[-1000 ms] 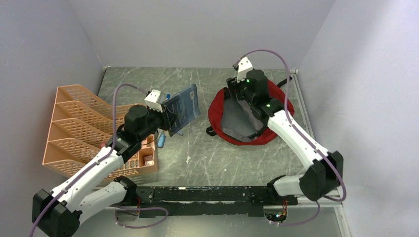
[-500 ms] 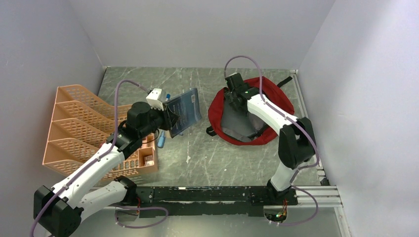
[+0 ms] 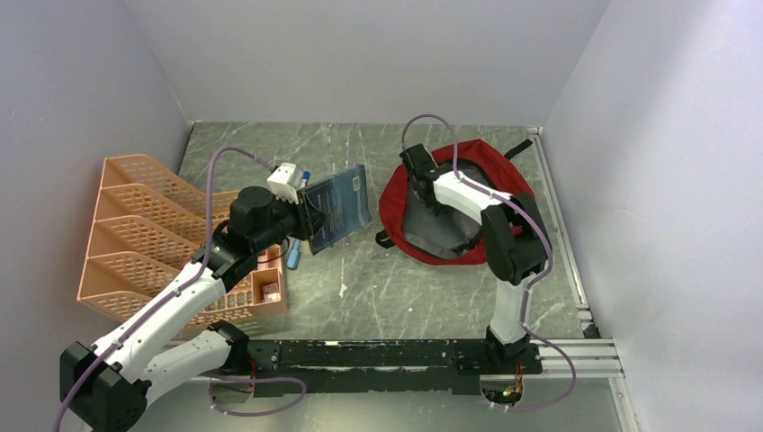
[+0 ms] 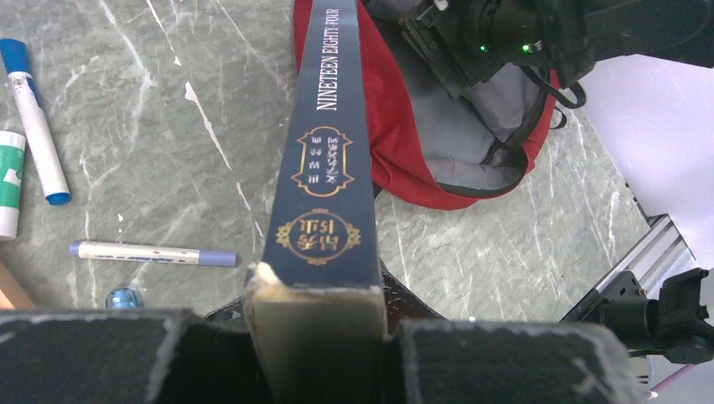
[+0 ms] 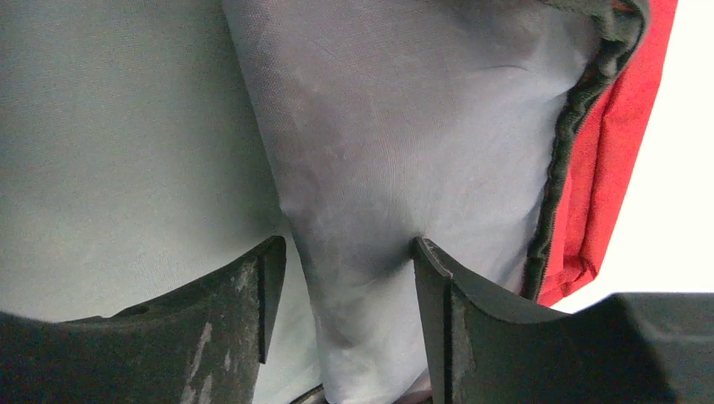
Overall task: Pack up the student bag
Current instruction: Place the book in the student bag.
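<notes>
Left gripper [image 4: 320, 353], clamped on the book [image 4: 324, 168], should carry it ahead and rightward, then tip it edge-first into the student bag [image 4: 396, 109].

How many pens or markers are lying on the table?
2: a blue-capped marker and a lilac pen, both beside the held book. A cropped green-white tube may be a third.

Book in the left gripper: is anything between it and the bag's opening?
Only bare table lies between the book and the student bag. But the right gripper and its arm lie over the opening, jaws astride a fold of grey lining, so the way in is partly blocked.
</notes>
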You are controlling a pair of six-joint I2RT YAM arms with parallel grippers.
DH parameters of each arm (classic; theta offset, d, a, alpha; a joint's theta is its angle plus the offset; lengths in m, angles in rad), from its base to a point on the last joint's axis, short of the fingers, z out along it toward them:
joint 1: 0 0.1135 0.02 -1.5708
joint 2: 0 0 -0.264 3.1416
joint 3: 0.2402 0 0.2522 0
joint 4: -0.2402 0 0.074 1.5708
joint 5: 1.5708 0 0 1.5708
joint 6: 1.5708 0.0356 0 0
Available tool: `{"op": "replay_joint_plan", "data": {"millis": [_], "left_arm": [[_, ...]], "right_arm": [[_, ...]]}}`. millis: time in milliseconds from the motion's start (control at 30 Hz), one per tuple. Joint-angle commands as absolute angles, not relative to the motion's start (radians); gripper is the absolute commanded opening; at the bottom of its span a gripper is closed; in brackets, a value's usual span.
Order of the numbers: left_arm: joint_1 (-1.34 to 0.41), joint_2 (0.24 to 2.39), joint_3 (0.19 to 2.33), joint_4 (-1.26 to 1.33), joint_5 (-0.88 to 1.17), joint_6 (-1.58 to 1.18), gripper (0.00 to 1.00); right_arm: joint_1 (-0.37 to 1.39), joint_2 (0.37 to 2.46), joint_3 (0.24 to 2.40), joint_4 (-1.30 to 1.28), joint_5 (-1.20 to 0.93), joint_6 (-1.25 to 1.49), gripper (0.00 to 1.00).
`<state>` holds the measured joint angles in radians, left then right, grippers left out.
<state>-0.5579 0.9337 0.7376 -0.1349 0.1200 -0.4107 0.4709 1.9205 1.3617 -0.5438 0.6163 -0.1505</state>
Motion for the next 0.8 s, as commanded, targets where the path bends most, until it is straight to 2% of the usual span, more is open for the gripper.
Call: {"op": "replay_joint_plan", "data": {"millis": [0,133,367,533,767], "left_arm": [[-0.553,0.894,0.764,-0.061,0.154,-0.407,0.05],[-0.554,0.895,0.768,-0.068,0.151,-0.406,0.05],[-0.554,0.911,0.771,-0.062,0.159,-0.413,0.05],[-0.554,0.916,0.784,-0.069,0.153,-0.421,0.05],[-0.554,0.963,0.864,-0.081,0.204,-0.477,0.05]], "right_arm": [[0.460,1.951,1.401,-0.521,0.646,-0.142,0.59],[0.456,1.950,1.401,-0.506,0.631,-0.124,0.48],[0.456,1.969,1.409,-0.500,0.694,-0.122,0.00],[0.456,1.921,1.457,-0.534,0.660,-0.052,0.00],[0.457,1.834,1.523,-0.595,0.307,0.075,0.00]]}}
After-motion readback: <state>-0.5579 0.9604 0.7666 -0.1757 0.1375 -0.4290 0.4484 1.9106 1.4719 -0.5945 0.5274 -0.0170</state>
